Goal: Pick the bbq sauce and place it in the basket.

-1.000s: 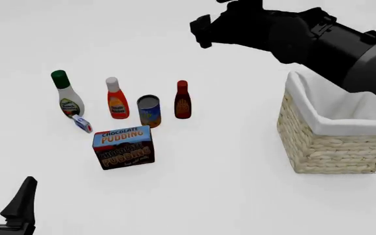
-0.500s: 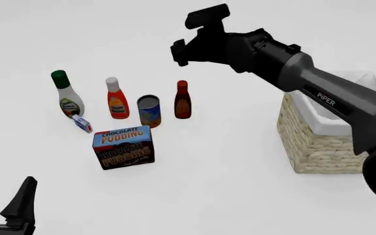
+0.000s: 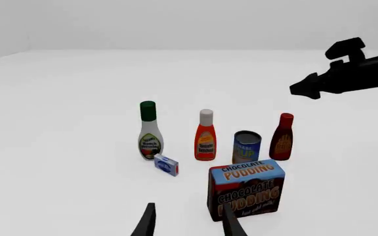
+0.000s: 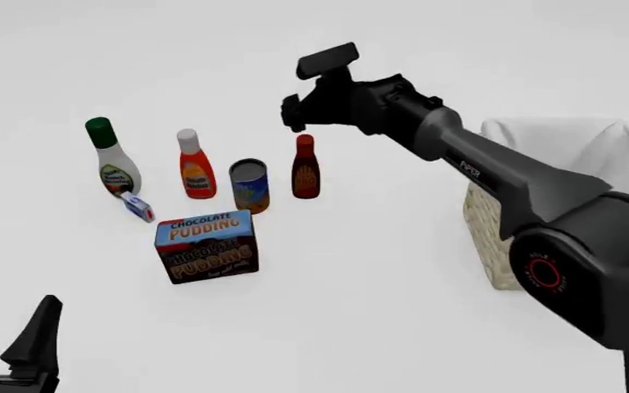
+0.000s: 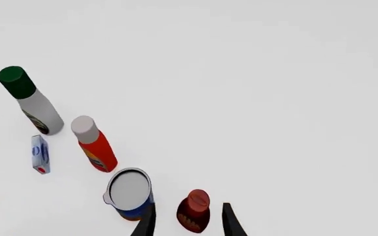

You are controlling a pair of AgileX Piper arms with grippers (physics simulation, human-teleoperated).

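Observation:
The bbq sauce [image 4: 305,168] is a small dark reddish-brown bottle with a red cap, standing upright right of the can. My right gripper [image 4: 291,115] hangs just above and slightly behind it, open. In the right wrist view the bbq sauce [image 5: 194,210] sits between the spread fingers of the right gripper [image 5: 189,205], seen from above, untouched. The wicker basket [image 4: 487,237] with white lining stands at the right, largely hidden by my right arm. My left gripper [image 4: 9,318] rests open and empty at the near left; the left wrist view shows the bbq sauce [image 3: 282,137] far ahead of it.
Left of the sauce stand a can [image 4: 249,186], an orange-red bottle with a white cap [image 4: 194,168] and a white bottle with a green cap [image 4: 108,160]. A small blue and white box [image 4: 137,206] lies nearby. A chocolate pudding box [image 4: 206,246] stands in front of them.
My right arm has swung left and down from high above and slightly right of the bbq sauce to just over it. The left arm and all objects have stayed still.

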